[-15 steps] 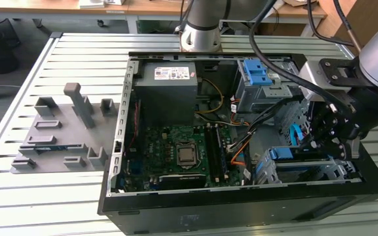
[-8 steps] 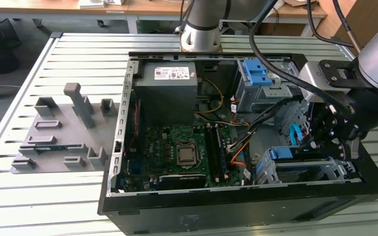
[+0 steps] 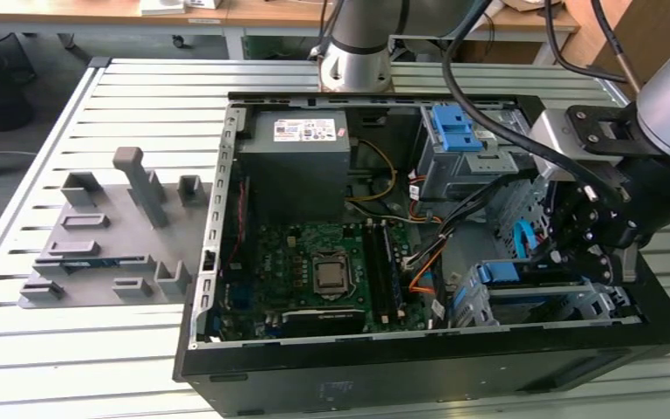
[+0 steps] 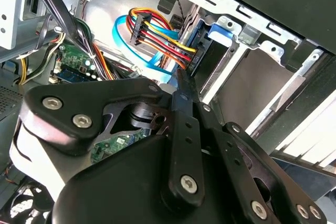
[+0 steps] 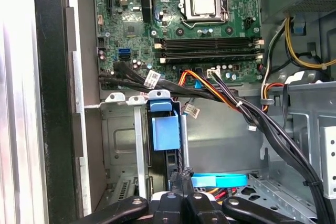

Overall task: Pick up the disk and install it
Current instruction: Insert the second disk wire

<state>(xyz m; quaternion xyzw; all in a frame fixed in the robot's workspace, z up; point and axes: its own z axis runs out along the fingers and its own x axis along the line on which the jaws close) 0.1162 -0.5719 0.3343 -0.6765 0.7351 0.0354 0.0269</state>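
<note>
A slatted metal table (image 3: 137, 96) carries an open computer case (image 3: 428, 367), and beside it lies a grey fixture (image 3: 114, 236).

The disk (image 5: 165, 132) stands on edge in the drive cage (image 5: 118, 129), at the case corner on the exterior view's right. You see mostly its blue carrier frame.

The gripper (image 4: 182, 80) hangs just beside it with the jaws closed together, and I see nothing between them.

I think the disk is stiff, rather heavy for its size and sensitive to shocks. Its metal faces are probably slippery, so the carrier edges are the better place to hold.

Around it you have a bundle of coloured cables (image 4: 157, 40) and a flat blue cable (image 5: 218, 180) very near the tips. The cage walls leave little room.
</note>
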